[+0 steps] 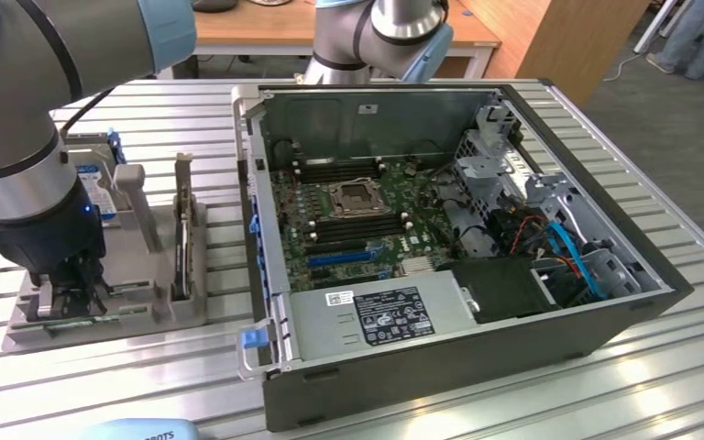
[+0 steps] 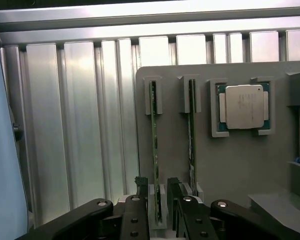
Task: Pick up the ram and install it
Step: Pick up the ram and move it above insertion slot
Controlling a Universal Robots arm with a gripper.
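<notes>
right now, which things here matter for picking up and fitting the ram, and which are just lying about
Part of the job:
- ram, on edge in the grey holder
- tool, open, a finger on each side of the ram
- motherboard in the open computer case

Lying about:
- second stick
- processor chip
- expansion card

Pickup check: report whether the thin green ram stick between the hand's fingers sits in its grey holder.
In; the ram stick stands edgewise in the holder.

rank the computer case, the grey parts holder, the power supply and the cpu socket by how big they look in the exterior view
1. computer case
2. grey parts holder
3. power supply
4. cpu socket
</notes>
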